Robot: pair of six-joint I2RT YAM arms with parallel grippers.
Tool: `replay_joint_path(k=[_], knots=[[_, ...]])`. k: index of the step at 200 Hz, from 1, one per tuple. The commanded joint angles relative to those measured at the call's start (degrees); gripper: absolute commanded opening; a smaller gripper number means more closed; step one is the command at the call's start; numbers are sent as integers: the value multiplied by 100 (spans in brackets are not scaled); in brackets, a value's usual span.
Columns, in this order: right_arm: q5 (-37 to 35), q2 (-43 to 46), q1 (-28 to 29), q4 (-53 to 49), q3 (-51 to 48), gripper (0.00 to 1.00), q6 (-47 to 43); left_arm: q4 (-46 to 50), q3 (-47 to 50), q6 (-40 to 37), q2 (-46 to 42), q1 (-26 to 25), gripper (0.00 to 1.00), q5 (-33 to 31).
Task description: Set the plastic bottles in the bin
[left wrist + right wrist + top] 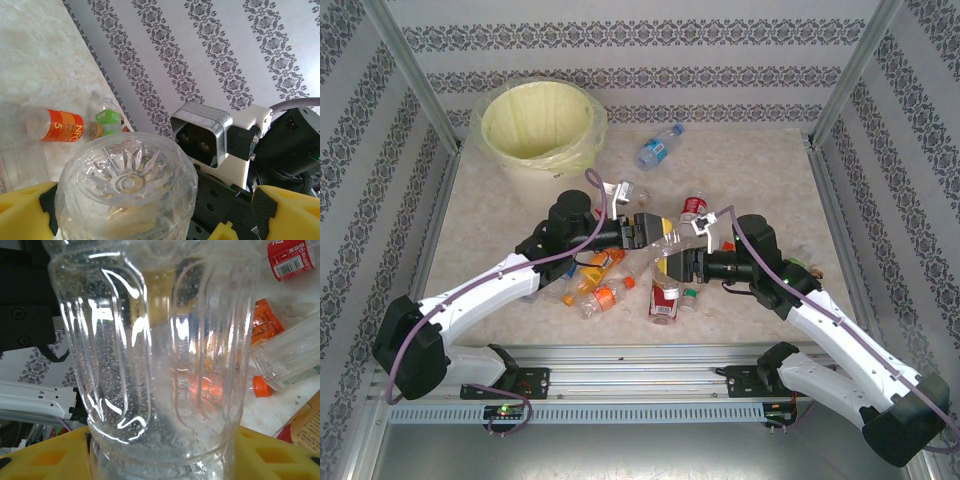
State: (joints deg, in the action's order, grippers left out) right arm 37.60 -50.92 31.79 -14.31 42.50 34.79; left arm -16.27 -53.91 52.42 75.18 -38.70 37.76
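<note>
Top external view: we see both arms meet over the surface point(490, 230), above scattered plastic bottles point(610, 290). The right hand point(682, 262) grips a clear bottle point(667, 238) by its ribbed body. The left hand point(150, 215) stands wide around that bottle's base, with a gap at one finger. The bin point(533, 172), lined pale yellow, sits far left, well apart; a blue-labelled bottle point(658, 148) lies near it.

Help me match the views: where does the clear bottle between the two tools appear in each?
Top external: clear bottle, mid-picture.
Left wrist: bottle bottom centre, base toward camera.
Right wrist: bottle centre, ribbed side close up.
Shared landmark: marbled table.
</note>
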Motion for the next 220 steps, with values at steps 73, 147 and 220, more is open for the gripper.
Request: replay_joint_path(k=[73,147,220], knots=[[-479,-114,240,235,61,59,76,68,-60,-343,5,-270,77,229],[-867,-6,354,-66,136,68,-63,468,-231,-559,-100,-287,60,-4],[-1491,1112,338,-799,331,98,-478,1655,-1042,-920,-308,-128,53,-562]])
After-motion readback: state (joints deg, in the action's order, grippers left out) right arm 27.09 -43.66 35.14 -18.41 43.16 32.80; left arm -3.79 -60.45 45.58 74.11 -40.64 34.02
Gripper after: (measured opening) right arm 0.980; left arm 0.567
